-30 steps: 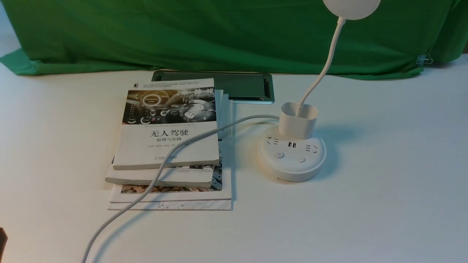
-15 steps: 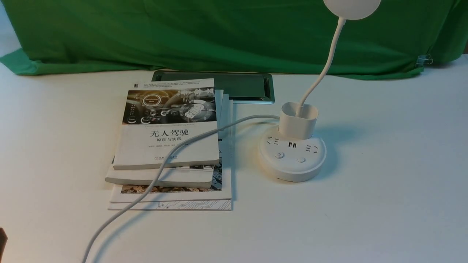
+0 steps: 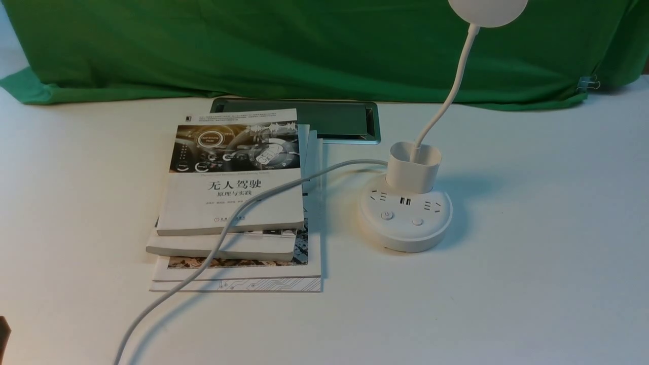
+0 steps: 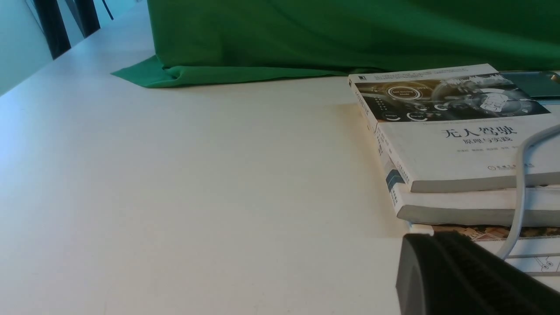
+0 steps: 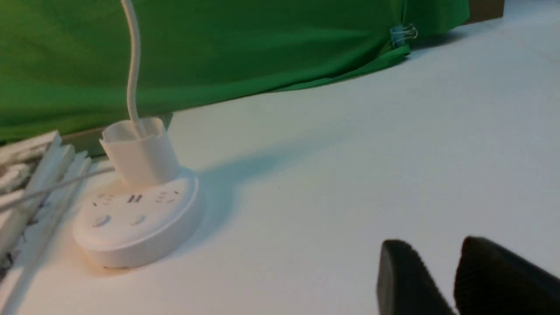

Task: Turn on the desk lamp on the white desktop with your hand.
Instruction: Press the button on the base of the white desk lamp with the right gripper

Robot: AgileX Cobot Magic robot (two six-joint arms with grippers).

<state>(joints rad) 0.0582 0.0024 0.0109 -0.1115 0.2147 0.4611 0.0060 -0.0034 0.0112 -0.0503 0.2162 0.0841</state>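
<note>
The desk lamp stands on the white desktop right of the middle, with its puck base, cup holder, thin neck and disc head. Two buttons sit on the front of the base. The lamp head looks unlit. The lamp also shows in the right wrist view. My right gripper hovers low over bare desktop, well to the right of the base, jaws a little apart and empty. My left gripper is near the book stack's front corner, jaws together and empty. Neither gripper touches the lamp.
A stack of books lies left of the lamp, and the lamp's white cord runs across it to the front edge. A grey cable hatch sits behind the books. A green cloth closes off the back.
</note>
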